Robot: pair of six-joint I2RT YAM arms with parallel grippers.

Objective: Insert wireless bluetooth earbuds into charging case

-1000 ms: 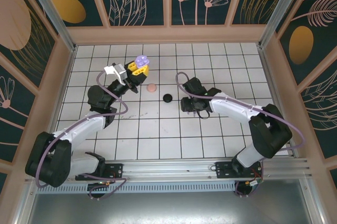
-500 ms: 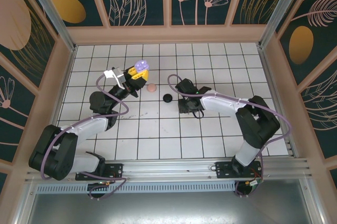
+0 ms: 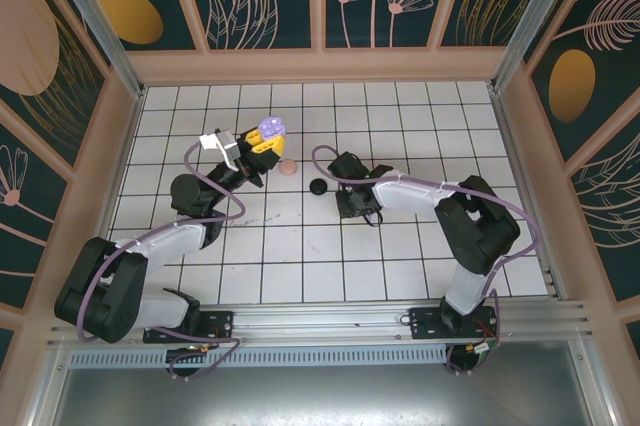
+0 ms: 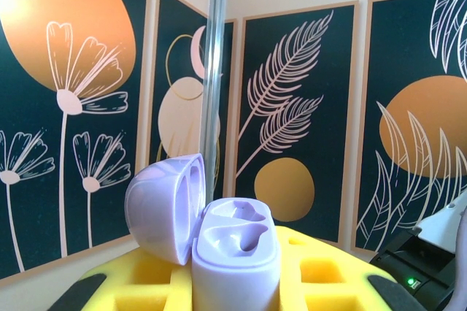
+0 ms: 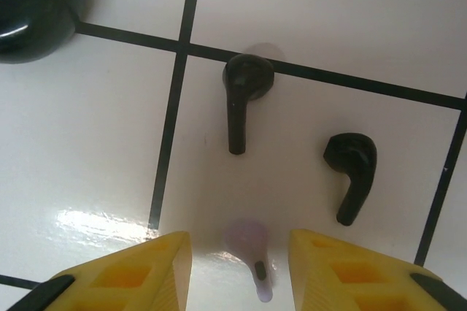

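Zero earbuds are seated so far, judging by the open lilac charging case: both of its moulded wells are empty, and its lid is hinged back to the left. My left jaws are closed on this case and hold it raised above the desk, wells facing up.

My right jaws stand apart, low over the desk. One yellow finger sits on each side of a lilac earbud, which lies flat between them; neither finger touches it. Beyond it lie one black earbud and, near it, a second black earbud, both loose on the tiles.

A black case and a pink case rest on the desk between my arms. Their contents cannot be determined.

Assessment: the task is at an early stage. Remaining work appears to be gripping the lilac earbud, seating it in the held case, then repeating for every other bud.
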